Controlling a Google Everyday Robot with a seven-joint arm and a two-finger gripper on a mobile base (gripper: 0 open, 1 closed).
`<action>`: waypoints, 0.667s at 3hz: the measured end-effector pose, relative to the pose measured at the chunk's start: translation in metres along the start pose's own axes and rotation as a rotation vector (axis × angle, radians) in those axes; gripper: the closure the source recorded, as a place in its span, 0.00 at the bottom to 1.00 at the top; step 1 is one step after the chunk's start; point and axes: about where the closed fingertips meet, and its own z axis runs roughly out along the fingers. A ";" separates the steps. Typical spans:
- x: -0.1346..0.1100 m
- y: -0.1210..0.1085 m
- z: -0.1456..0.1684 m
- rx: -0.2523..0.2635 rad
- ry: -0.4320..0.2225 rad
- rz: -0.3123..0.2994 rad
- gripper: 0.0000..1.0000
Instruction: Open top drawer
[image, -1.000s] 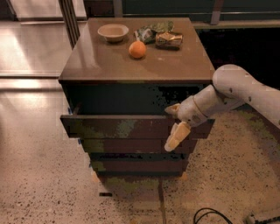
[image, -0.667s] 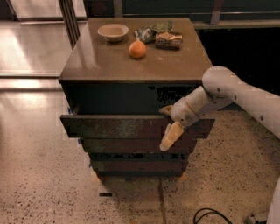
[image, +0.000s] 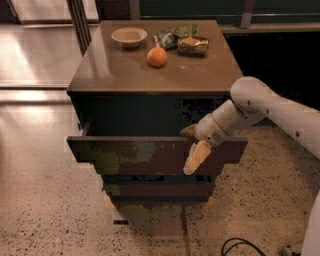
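The top drawer (image: 135, 156) is a wide dark-brown front with pale greenish scuffs. It stands pulled partway out of the dark cabinet (image: 150, 80), with a dark gap behind its top edge. My gripper (image: 193, 150) is at the right-middle of the drawer front, on the white arm that comes in from the right. One pale finger (image: 196, 156) hangs down over the outside of the front, and the other reaches behind its top edge, so the gripper straddles the front. The inside of the drawer is hidden in shadow.
On the cabinet top are a pale bowl (image: 129, 36), an orange (image: 157, 56) and two snack bags (image: 184, 41). Two narrower dark drawer fronts (image: 157, 189) sit shut below. A black cable (image: 240, 246) lies on the speckled floor at the front right.
The top drawer front has come further out towards the camera. My gripper has shifted slightly left and down with it, still on the front's top edge.
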 end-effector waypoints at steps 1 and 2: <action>-0.001 0.000 0.002 -0.011 -0.003 -0.001 0.00; -0.003 0.004 0.005 -0.040 0.000 0.003 0.00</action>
